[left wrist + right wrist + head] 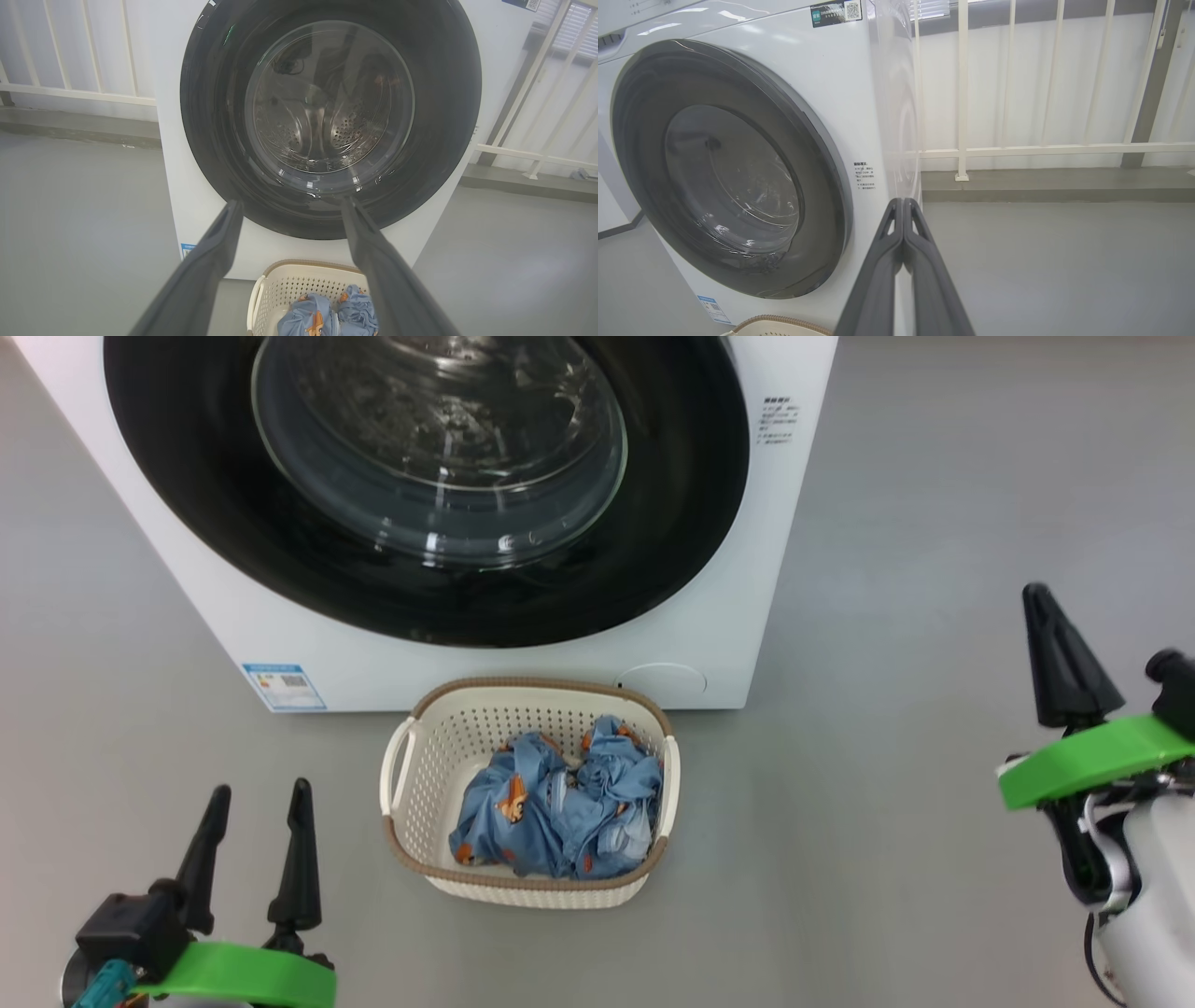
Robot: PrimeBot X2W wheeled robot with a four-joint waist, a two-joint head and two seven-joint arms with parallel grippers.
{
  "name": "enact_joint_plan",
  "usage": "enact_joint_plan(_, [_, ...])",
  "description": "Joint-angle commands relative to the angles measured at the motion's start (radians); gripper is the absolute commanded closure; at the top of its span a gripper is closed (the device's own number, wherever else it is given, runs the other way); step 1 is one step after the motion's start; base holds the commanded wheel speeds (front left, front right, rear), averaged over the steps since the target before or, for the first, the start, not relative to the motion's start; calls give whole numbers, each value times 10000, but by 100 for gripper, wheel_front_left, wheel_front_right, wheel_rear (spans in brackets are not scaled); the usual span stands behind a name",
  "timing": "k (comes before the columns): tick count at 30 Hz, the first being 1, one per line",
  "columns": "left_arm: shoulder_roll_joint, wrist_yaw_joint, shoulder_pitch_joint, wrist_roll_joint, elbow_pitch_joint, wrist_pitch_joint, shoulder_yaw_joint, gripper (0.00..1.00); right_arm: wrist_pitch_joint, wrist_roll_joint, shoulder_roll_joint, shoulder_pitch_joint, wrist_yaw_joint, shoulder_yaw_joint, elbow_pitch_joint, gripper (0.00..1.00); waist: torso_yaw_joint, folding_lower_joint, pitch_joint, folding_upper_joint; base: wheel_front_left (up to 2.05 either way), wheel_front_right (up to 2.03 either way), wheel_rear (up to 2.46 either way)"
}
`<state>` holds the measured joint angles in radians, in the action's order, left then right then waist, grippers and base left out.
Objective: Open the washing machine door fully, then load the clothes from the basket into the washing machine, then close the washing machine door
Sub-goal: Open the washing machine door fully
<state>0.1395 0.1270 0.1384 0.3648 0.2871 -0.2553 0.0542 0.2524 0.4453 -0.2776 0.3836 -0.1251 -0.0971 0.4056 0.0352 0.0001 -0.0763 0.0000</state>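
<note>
Big white box washing machine on grey floor, its round glossy black door shut. Cream perforated plastic basket in front w/ light blue clothes, handy for loading. Idle left gripper spread; right gripper pressed together, prob. to hook door.

Head view: taken from high up, directed forward and steeply down at the floor. The basket is placed at lower centre, and the washing machine is cut off by the top edge.

Left wrist view: taken low and fairly near, aimed along the left end effector squarely at the washing machine door.

Right wrist view: taken near, with the door seen obliquely in the left half and a railing at the right.

Door and basket rim are shared by all three views.
</note>
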Motion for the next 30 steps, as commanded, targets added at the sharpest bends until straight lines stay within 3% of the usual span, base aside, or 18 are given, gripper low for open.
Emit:
enact_joint_plan(1, [227, 31, 430, -102, -344, -65, -296, 0, 93, 105, -190, 318, -56, -210, -157, 100, 103, -1, -153, 0, 0, 0, 0])
enact_joint_plan(7, [457, 34, 553, 63, -366, -65, -156, 0, -89, 1565, -282, 1067, -56, -539, 351, 100, 272, -1, -488, 0, 0, 0, 0])
enact_joint_plan(13, [566, 35, 656, 212, -448, -65, -101, 0, -673, 3968, -409, 1873, -56, -875, 519, 100, 439, -1, -736, 0, 0, 0, 0])
enact_joint_plan(24, [640, 36, 952, 423, -653, -65, -11, 0, -1895, 7715, -1358, 3730, -56, -1302, 138, 100, 916, -1, -1566, 0, 0, 0, 0])
enact_joint_plan(30, [606, 36, 1251, 521, -770, -65, 46, 0, -2553, 9021, -1773, 4648, -56, -1409, 149, 100, 1278, -1, -2101, 0, 0, 0, 0])
